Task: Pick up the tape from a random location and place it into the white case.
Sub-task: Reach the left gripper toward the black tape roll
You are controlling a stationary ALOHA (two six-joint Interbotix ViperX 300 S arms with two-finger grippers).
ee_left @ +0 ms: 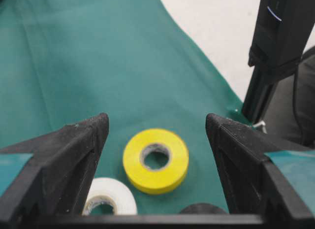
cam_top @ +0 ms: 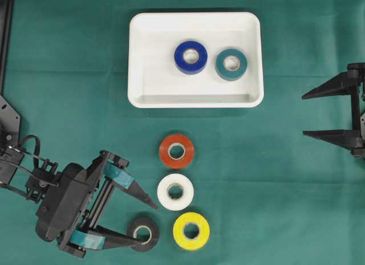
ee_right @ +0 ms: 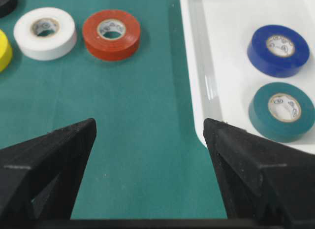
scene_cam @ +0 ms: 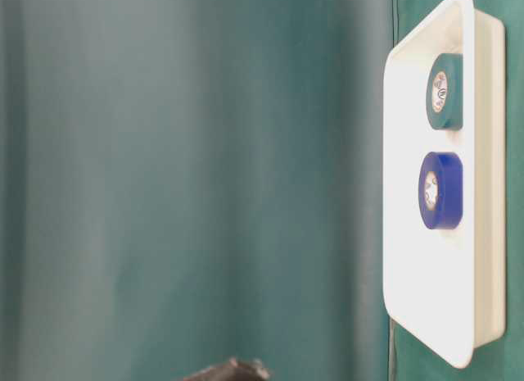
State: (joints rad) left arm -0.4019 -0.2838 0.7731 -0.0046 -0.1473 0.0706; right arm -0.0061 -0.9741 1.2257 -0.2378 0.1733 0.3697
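Tape rolls lie in a loose group on the green surface (cam_top: 68, 94). Nearest the bottom edge of the overhead view, the black roll (cam_top: 144, 233) sits on the table, well below the lower fingertip of the left gripper (cam_top: 151, 220), whose jaws are spread wide and hold nothing. At 3 o'clock from the black roll is the yellow roll (cam_top: 191, 231); the white roll (cam_top: 175, 192) and red roll (cam_top: 177, 151) follow toward 12 o'clock. Farther on, the white case (cam_top: 148, 60) holds a blue roll (cam_top: 191, 57) and a teal roll (cam_top: 231, 64), side by side. Right gripper (cam_top: 311, 114): wide open, empty, at 3 o'clock.
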